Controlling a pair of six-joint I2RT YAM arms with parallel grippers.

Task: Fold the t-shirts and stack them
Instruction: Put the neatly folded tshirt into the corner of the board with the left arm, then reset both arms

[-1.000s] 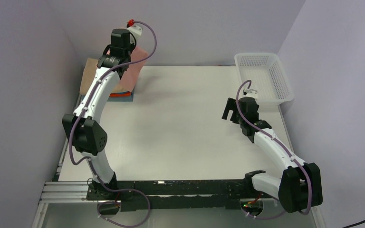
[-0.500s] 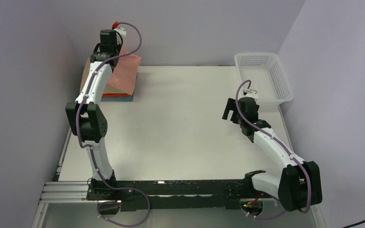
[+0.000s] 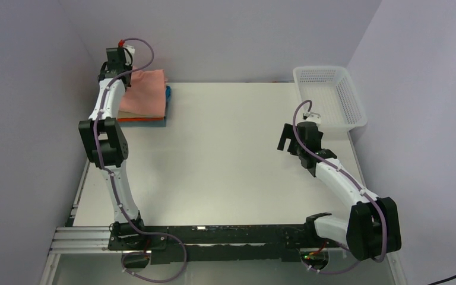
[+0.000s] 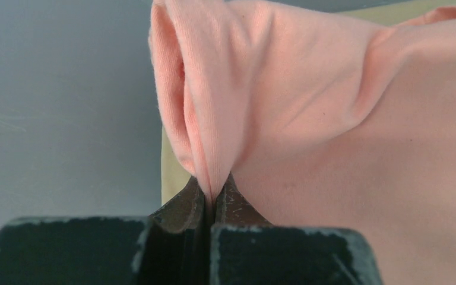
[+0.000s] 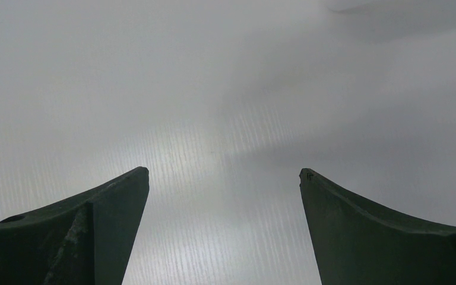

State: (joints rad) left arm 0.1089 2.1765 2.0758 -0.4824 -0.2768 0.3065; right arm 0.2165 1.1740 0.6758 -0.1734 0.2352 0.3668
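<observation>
Left gripper (image 4: 211, 189) clamped tight on a doubled fold of the salmon-pink t-shirt (image 4: 332, 119), jaws pressed together with cloth pinched between them; the fold rises from the fingertips as a narrow ridge. Arm reaches to the far left corner of the table (image 3: 225, 154), close against the side wall (image 3: 29, 89). Pink shirt lies spread on top of the folded stack in that corner, held by its far left edge. Under it: tan t-shirt (image 4: 171, 172) shows as a strip beside the fingers in the left wrist view; orange-red t-shirt (image 3: 135, 119) shows as a thin band along the stack's near edge, blue t-shirt (image 3: 156, 123) at the bottom, with blue also peeking out on the stack's right side. Right gripper (image 5: 222, 172) spread wide, nothing between the fingers, poised over bare white tabletop right of centre, well apart from the stack. White mesh basket (image 3: 354, 98) sits in the far right corner, just beyond the right gripper. Writing: one small raised mark on the right finger (image 5: 356, 225) near its tip, too small to read.
</observation>
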